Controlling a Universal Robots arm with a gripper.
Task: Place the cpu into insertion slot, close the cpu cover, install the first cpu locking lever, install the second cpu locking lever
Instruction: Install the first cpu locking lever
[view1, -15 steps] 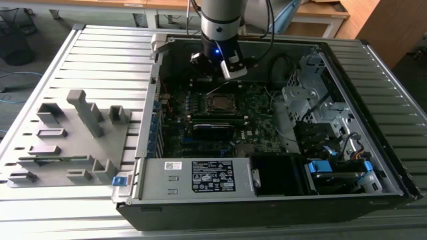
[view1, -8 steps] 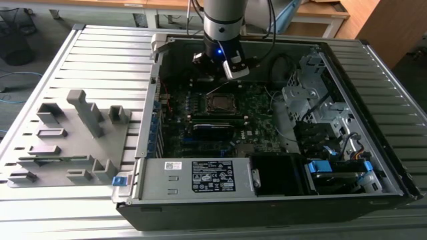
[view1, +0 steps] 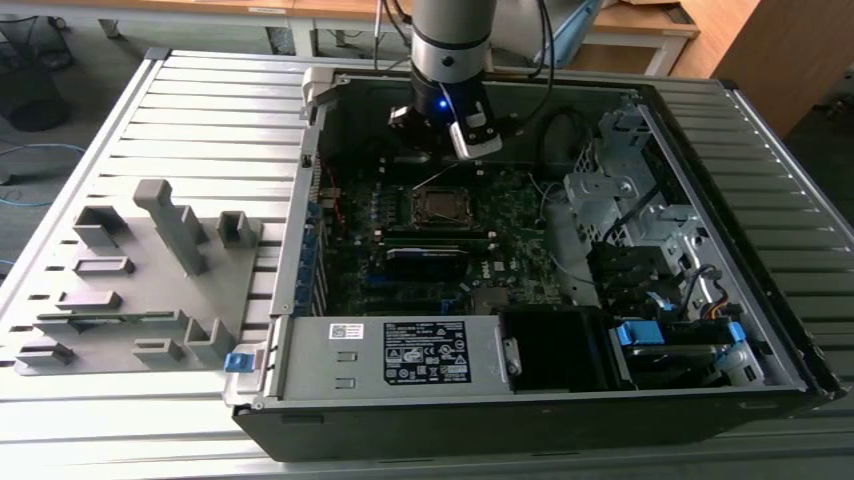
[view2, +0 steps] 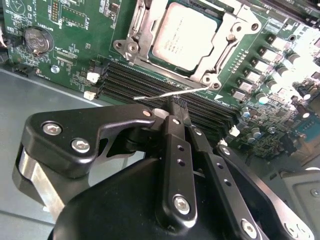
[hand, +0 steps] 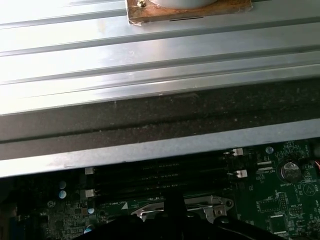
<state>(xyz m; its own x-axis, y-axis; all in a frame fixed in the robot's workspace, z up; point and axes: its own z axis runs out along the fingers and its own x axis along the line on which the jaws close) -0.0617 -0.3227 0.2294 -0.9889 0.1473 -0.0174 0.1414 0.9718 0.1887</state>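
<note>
Item: open case (view1: 310, 300) lying on a slatted metal table (view1: 200, 110), board (view2: 75, 50) facing up.

- Arm (view1: 450, 40): comes down into the case over the far part of the board in the exterior view.
- Claw (view2: 178, 106): clenched, with the two black fingers (view2: 172, 135) meeting at their tips. The tips sit right at a thin silver lever (view2: 165, 94). The wire is not nipped between them.
- Lever: unlatched. It sticks out from the slot's corner and crosses above the memory slots (view2: 145, 82).
- Cpu (view2: 185, 35): seated flat in the slot (view2: 125, 47), silver-grey top showing.
- Cover (view2: 231, 32): silvery frame, down around the cpu's edges.
- Coin battery (view2: 36, 41): on the board, well apart from the slot.
- Power supply (view1: 387, 350): grey box with a label, in the case's near part in the exterior view.
- Grey fixture tray (view1: 134, 275): on the table beside the case, at the exterior view's left, carrying upright blocks.
- First wrist view: table slats, the case wall (hand: 150, 125) and the memory slots beyond it.
</note>
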